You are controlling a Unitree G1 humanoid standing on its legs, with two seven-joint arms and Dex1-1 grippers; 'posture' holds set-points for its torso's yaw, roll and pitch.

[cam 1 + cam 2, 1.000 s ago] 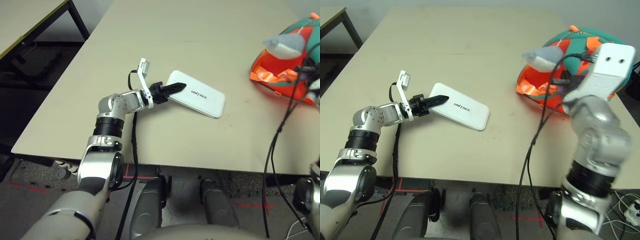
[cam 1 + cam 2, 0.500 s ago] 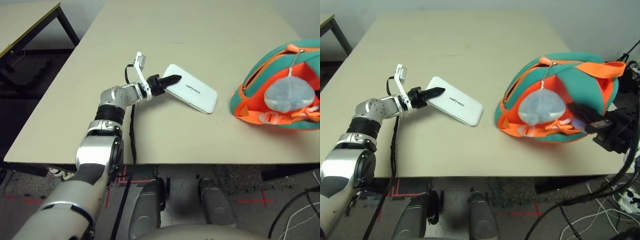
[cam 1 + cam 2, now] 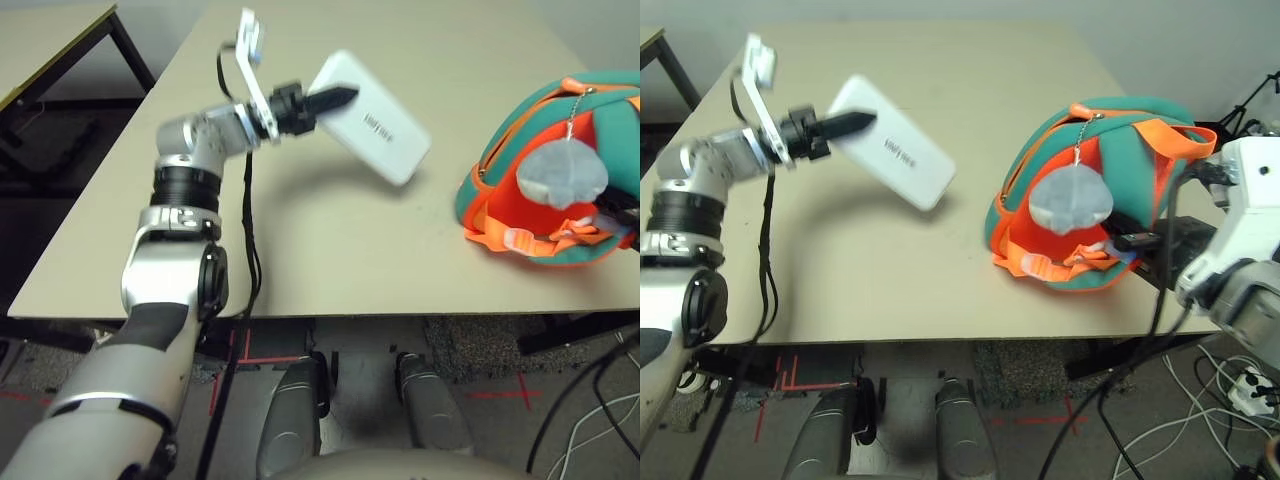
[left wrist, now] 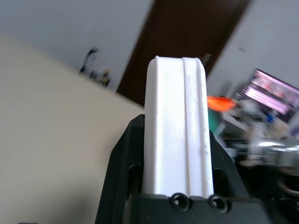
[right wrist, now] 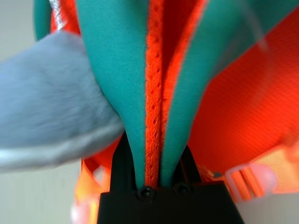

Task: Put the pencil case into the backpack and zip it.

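The pencil case (image 3: 368, 118) is up in the air now, in the upper middle of the left eye view, tilted with its far end hanging down toward the desk (image 3: 330, 250) and casting a soft shadow below it; a second ago it lay flat on the desk top. The left pincer (image 3: 322, 103) is clamped on its near end, one black finger lying across the white top face, and the left wrist view shows the case's thin edge (image 4: 175, 126) squeezed between the two fingers (image 4: 122, 168). The left forearm has swung up with it, from the middle left of the frame to the upper left. At the right side of the frame sits the backpack (image 3: 1110, 200), teal and orange, its grey plush charm (image 3: 1070, 197) dangling on the front and an orange strap (image 3: 1170, 135) over its top; a second ago it showed further up at the right edge, though the camera itself has shifted. In the right wrist view the right pincer (image 5: 154, 179) is pinched together on a fold of the backpack's teal fabric and orange trim.
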